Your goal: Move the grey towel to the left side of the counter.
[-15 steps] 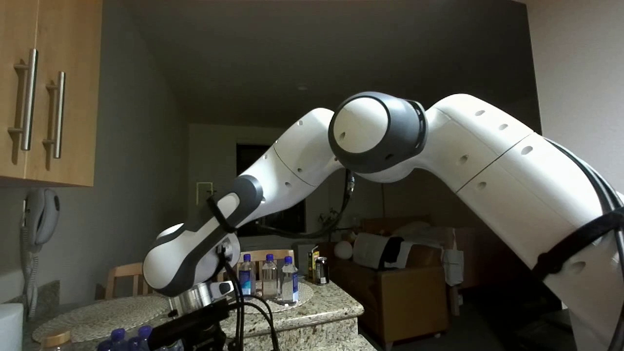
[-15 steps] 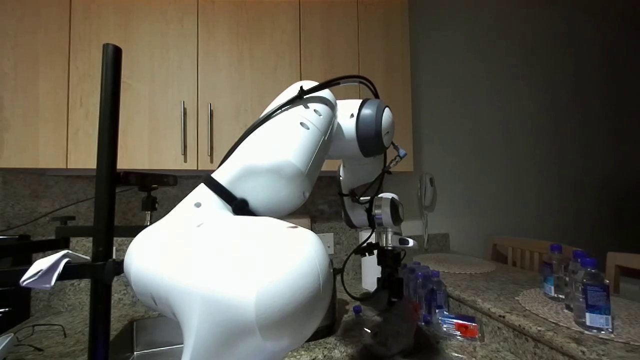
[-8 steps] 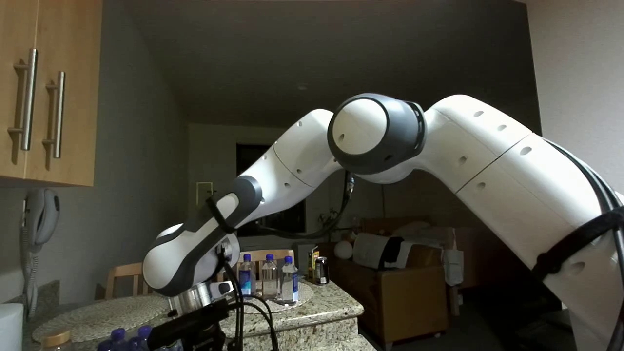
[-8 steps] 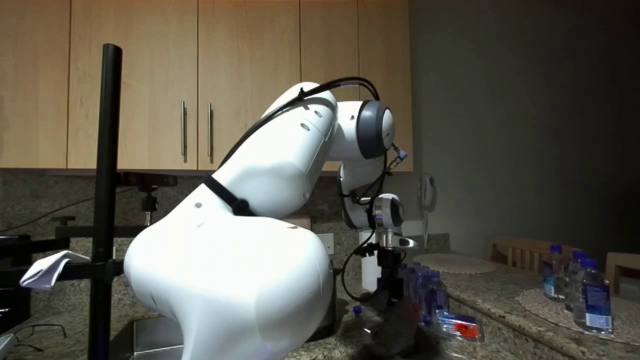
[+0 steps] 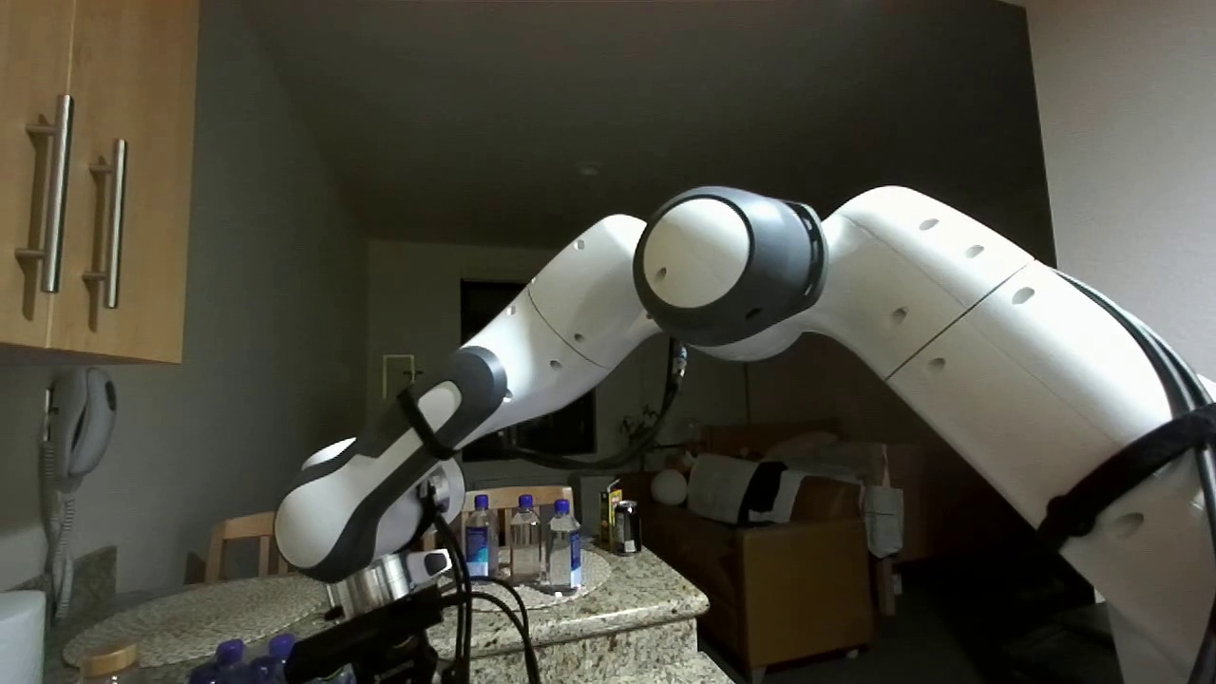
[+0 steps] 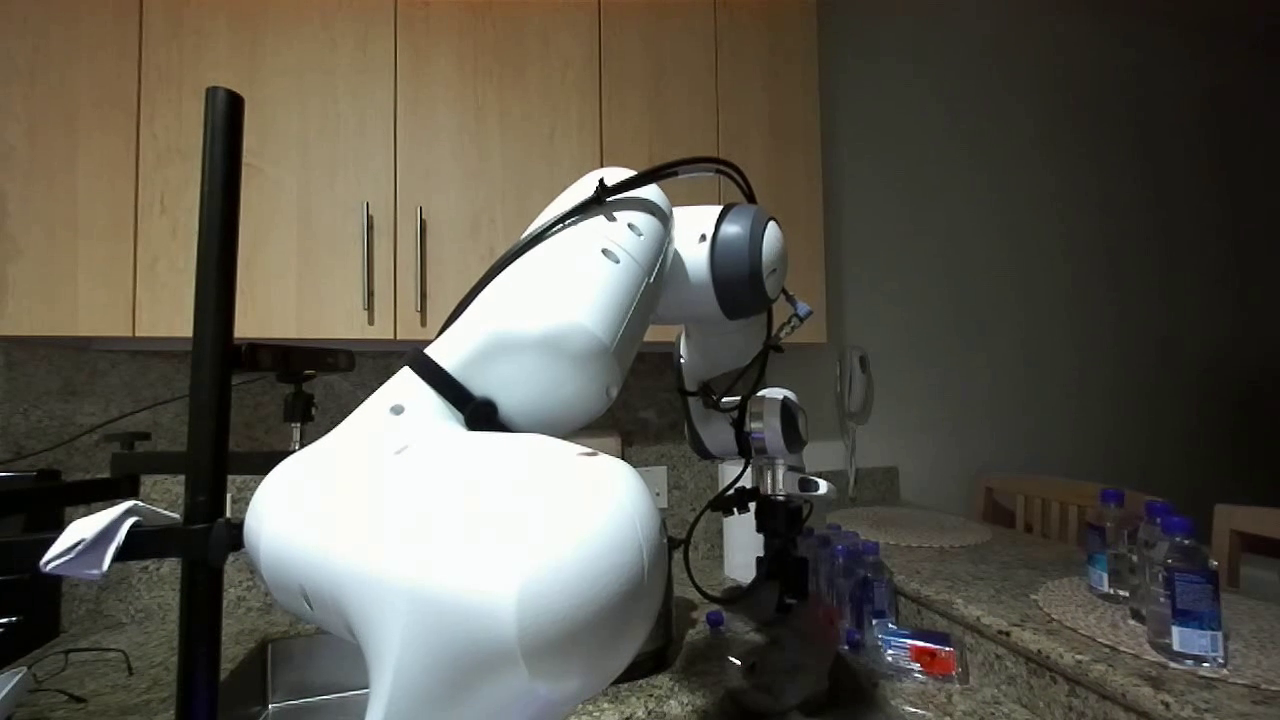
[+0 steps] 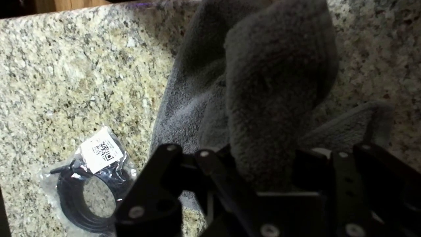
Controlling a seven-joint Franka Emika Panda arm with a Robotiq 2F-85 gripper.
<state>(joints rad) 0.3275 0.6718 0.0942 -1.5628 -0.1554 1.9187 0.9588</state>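
Note:
The grey towel [image 7: 276, 75] fills the middle of the wrist view, a thick fold rising between my gripper's fingers. My gripper [image 7: 261, 161] is closed, with the fold bunched between both finger pads. Other parts of the towel lie low against the speckled counter [image 7: 82, 85]. In an exterior view my gripper [image 6: 785, 590] points down and the towel [image 6: 785, 665] shows as a dark lump below it. In an exterior view the gripper body [image 5: 370, 646] is cut off by the bottom edge, and the towel is out of view there.
A bagged black ring [image 7: 88, 194] lies beside the towel. Several blue-capped bottles [image 6: 860, 590] and a red-blue packet [image 6: 925, 655] stand or lie beside the gripper. More bottles [image 6: 1190, 600] stand on the raised ledge. A metal sink [image 6: 315, 670] is near the robot's base.
The arm's elbow and wrist have sunk slightly, and the arm has shifted a little. The towel lump below the gripper looks nearly the same.

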